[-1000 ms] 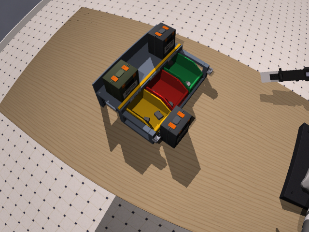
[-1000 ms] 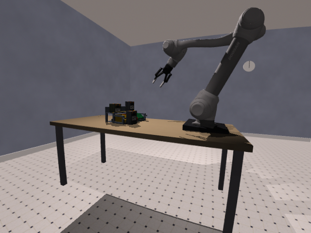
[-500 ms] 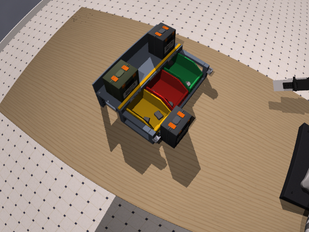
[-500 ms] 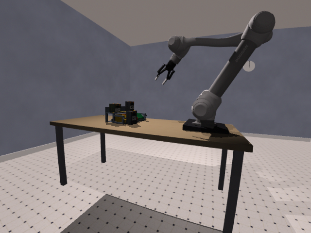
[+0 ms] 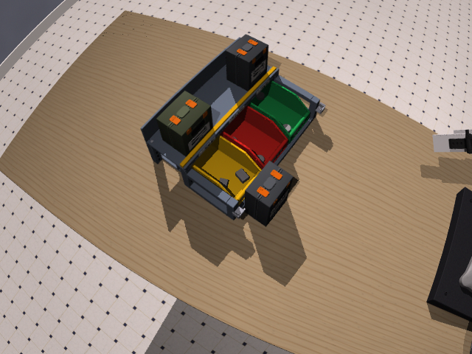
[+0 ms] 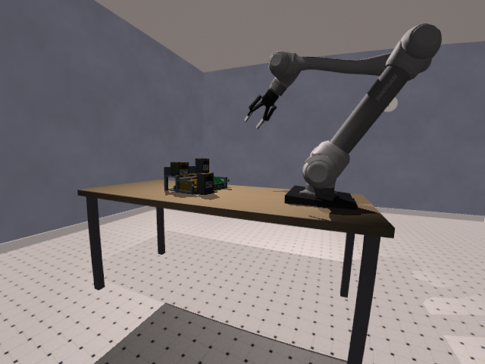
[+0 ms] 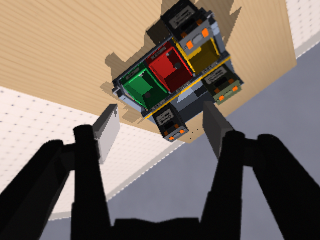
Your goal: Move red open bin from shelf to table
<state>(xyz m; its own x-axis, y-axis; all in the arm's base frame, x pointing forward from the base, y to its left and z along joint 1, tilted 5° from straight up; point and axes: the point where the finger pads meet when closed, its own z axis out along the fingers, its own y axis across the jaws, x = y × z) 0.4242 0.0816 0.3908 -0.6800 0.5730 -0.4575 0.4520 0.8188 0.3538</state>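
While our claw (image 6: 258,115) hangs high in the air with its fingers spread wide open and nothing between them, we see it well apart from the shelf (image 5: 229,203) on the table (image 5: 114,114). Our red bin (image 5: 256,135) sits on the shelf, between the yellow bin (image 5: 223,163) and the green bin (image 5: 282,107).

Blue-grey walls (image 6: 117,98) meet in a corner behind a dark-legged wooden table (image 6: 250,203) standing on pale, dotted floor tiles (image 6: 219,282).
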